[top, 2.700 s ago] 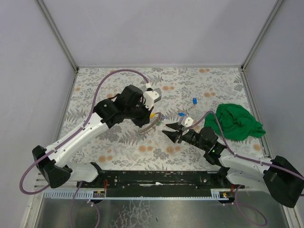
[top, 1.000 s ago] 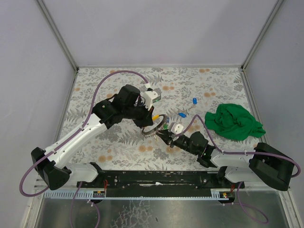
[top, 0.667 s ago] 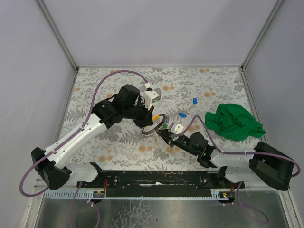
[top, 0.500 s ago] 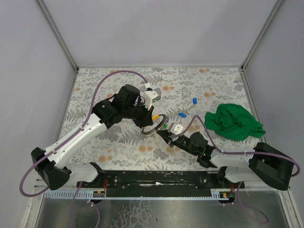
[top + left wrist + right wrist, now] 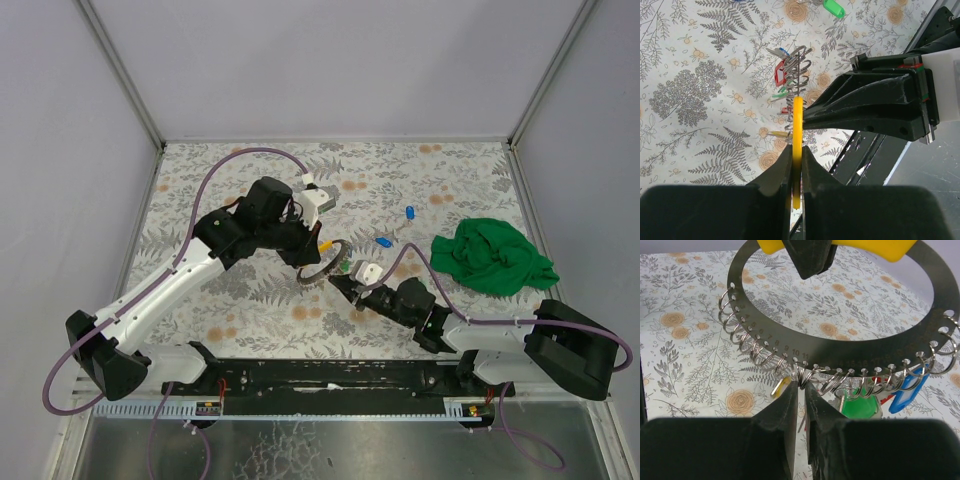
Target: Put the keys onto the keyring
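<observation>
The keyring [image 5: 322, 268] is a dark grey metal ring with numbered holes, several small wire loops and a yellow grip [image 5: 880, 247]. My left gripper [image 5: 796, 150] is shut on the yellow grip and holds the ring upright above the table; its fingers [image 5: 807, 257] show at the top of the right wrist view. My right gripper [image 5: 803, 387] is shut, its tips pinching a wire loop at the ring's lower edge [image 5: 790, 337] near numbers 11 and 12. A yellow-tagged key [image 5: 781, 386] sits beside its left finger. Green [image 5: 860, 402] and blue [image 5: 905, 390] tagged keys hang further right.
Two loose blue-tagged keys [image 5: 410, 212] [image 5: 383, 242] lie on the floral tabletop behind the ring. A loose green-tagged key [image 5: 833, 8] lies further off. A crumpled green cloth [image 5: 490, 255] sits at the right. Grey walls enclose the table.
My right gripper has moved slightly left and closed at the ring's lower edge. Over the last second my left arm has barely shifted.
</observation>
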